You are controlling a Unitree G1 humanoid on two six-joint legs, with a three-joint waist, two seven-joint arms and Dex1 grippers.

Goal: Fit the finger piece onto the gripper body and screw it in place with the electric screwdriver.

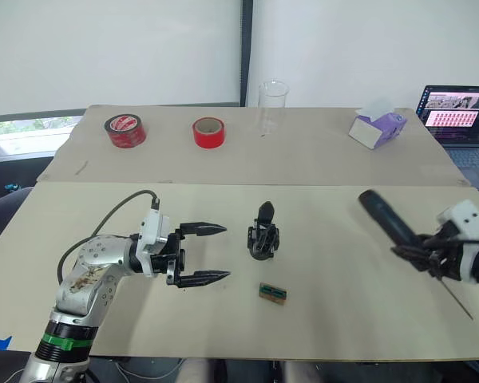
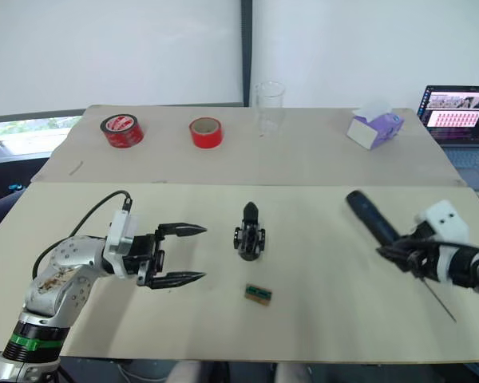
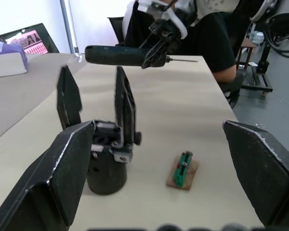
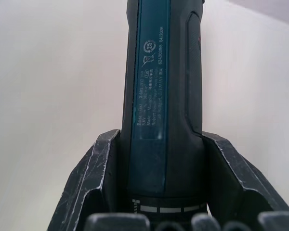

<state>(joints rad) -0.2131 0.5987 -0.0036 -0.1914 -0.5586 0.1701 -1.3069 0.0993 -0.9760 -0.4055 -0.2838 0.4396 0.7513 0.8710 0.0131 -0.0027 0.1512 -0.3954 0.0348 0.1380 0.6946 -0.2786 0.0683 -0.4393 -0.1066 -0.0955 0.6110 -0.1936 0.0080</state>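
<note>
The table (image 1: 319, 239) bore the gripper body (image 1: 264, 234) upright near its centre, probably set there so both arms could reach it, with a small green block (image 1: 273, 293) just beside it at 5 o'clock. At 3 o'clock the right gripper (image 1: 421, 254) was clenched around the screwdriver (image 1: 387, 219), held clear of the table, its bit pointing away from the body. At 9 o'clock the left gripper (image 1: 209, 254) hovered wide open and empty, aimed at the body; no loose finger piece could be made out.

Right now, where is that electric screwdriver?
In the head views, the electric screwdriver is on the robot's right, held off the table in the right gripper, well to the right of the gripper body.
</note>
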